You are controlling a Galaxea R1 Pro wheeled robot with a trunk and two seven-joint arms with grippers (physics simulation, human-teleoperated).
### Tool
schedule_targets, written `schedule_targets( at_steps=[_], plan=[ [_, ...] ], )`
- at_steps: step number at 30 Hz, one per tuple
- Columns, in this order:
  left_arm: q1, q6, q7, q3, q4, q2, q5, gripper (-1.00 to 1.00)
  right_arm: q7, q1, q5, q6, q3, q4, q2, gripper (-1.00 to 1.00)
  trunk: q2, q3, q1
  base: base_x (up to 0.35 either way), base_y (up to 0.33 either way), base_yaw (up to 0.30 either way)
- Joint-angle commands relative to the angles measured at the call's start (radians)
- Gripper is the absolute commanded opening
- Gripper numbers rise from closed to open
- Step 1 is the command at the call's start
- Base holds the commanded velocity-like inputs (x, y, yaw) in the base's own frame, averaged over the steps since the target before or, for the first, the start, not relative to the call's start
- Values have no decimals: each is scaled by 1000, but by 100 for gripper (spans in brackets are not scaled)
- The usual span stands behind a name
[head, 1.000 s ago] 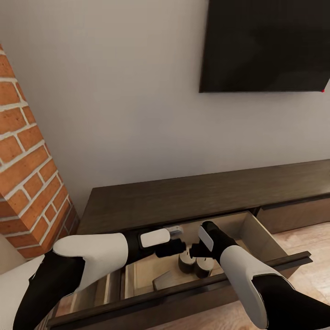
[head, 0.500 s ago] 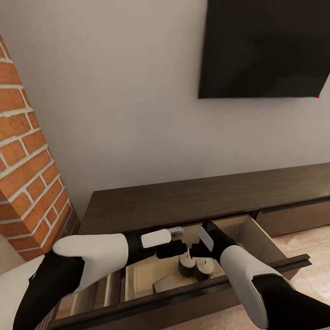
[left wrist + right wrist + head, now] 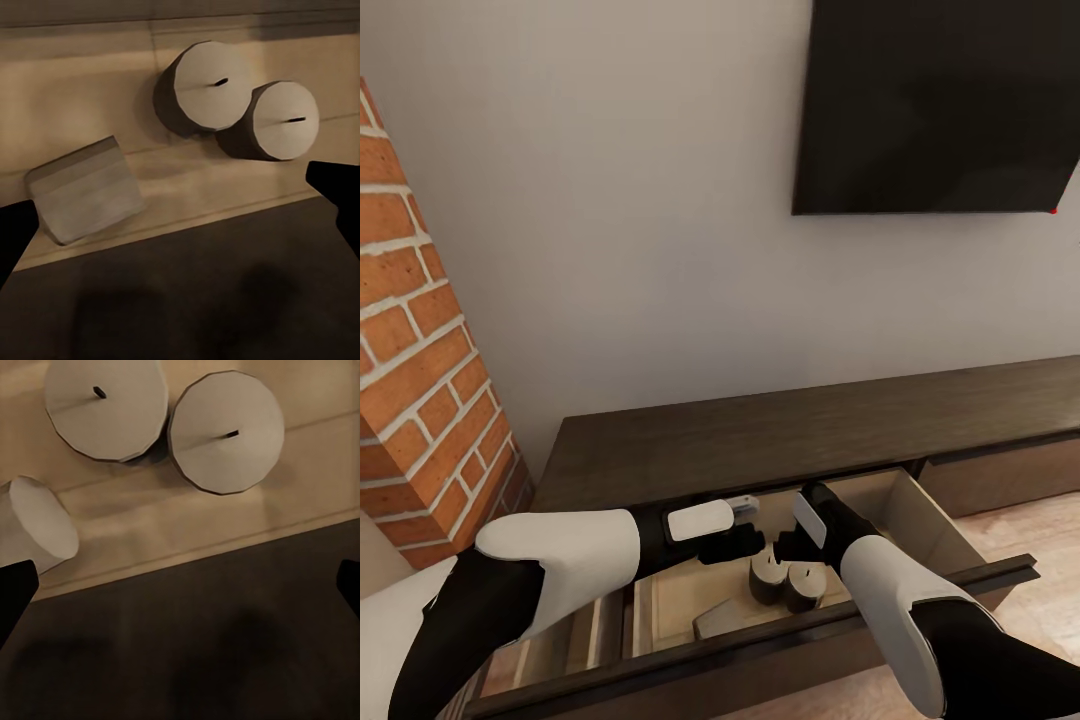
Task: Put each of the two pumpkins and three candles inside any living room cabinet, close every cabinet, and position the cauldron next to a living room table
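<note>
Three candles are in the open drawer (image 3: pixel 920 510) of the cabinet (image 3: pixel 780 440). Two candles (image 3: pixel 785 580) stand upright and touch each other. The third candle (image 3: pixel 84 187) lies on its side near them. Both the left gripper (image 3: pixel 745 545) and the right gripper (image 3: pixel 788 545) hang over the drawer, spread wide and holding nothing. I think the candle part is done. The drawer must be shut, and the pumpkins and cauldron are left. Compared with a moment ago, almost nothing has changed.

A plain pale wall (image 3: pixel 610 200) carries a black TV (image 3: pixel 940 100) at upper right. A brick fireplace column (image 3: pixel 420 400) stands left. Light wood plank floor (image 3: pixel 1040 530) shows lower right.
</note>
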Motion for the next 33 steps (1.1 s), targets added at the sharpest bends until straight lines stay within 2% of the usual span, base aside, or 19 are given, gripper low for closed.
schedule_targets(
  at_steps=[1, 6, 11, 13, 15, 19, 21, 23, 28, 33],
  plan=[
    [-2, 1, 2, -4, -1, 0, 2, 100, -8, 0, -11, 3, 4, -1, -1, 100, 0, -1, 0, 0, 0, 0],
    [-1, -2, 3, -4, -1, 0, 2, 100, -8, 0, -11, 3, 4, -1, -6, 100, 1, 18, -2, 0, 0, 0],
    [-2, -3, 3, -4, -2, 0, 2, 100, -6, 0, -11, 4, 4, -1, -23, 100, 2, 38, -5, 0, 0, 0],
    [-2, -3, 3, -4, -3, 0, 2, 100, 0, 0, -13, 6, 3, -1, -38, 100, 2, 38, -5, 0, 0, 0],
    [-1, -3, 3, -4, -5, 0, 2, 100, 35, 0, -13, 7, 2, -1, -50, 100, 2, 45, -6, 0, 0, 0],
    [-1, -3, 3, -4, -6, 0, 2, 100, 84, 0, -11, 7, 1, -1, -56, 100, 3, 61, -7, 0, 0, 0],
    [-1, -3, 3, -4, -6, 0, 2, 100, 102, 0, -11, 8, 1, -1, -61, 100, 3, 61, -7, 0, 0, 0],
    [-2, -3, 3, -4, -7, 0, 2, 100, 112, 0, -12, 8, 1, -1, -64, 100, 3, 61, -7, 0, 0, 0],
    [-1, -3, 3, -4, -7, 0, 2, 100, 119, 0, -12, 7, 1, -1, -68, 100, 38, 77, -27, 0, 0, 0],
    [-1, -4, 3, -4, -7, 0, 2, 100, 120, 0, -11, -3, 1, -1, -68, 100, 45, 80, -30, 0, 0, 0]
  ],
)
